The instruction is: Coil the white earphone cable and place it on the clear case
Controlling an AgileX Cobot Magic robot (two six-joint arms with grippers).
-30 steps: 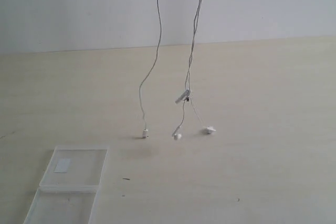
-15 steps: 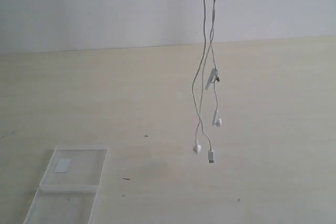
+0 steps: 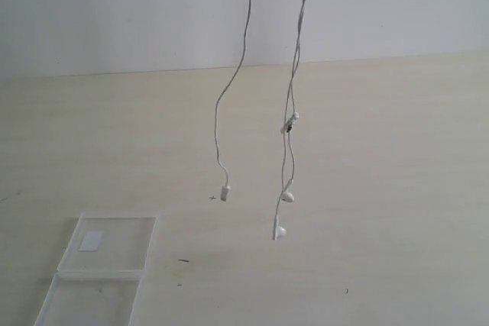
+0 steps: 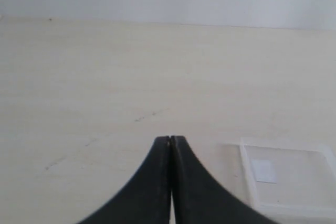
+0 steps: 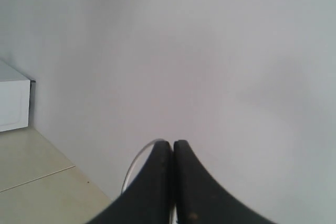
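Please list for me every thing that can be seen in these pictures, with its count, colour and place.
white earphone cable: one, white, hanging from above the exterior view, over the table.
clear case: one, transparent with white label, open on the table, exterior view's lower left.
table: one, pale wood, below the cable.
white box: one, white, against the wall, right wrist view.
left gripper: one, black, shut.
right gripper: one, black, shut on the white earphone cable.

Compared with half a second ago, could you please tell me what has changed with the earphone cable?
On the white earphone cable, the plug end swung left, apart from the earbuds it had hung beside. The clear case stayed put.
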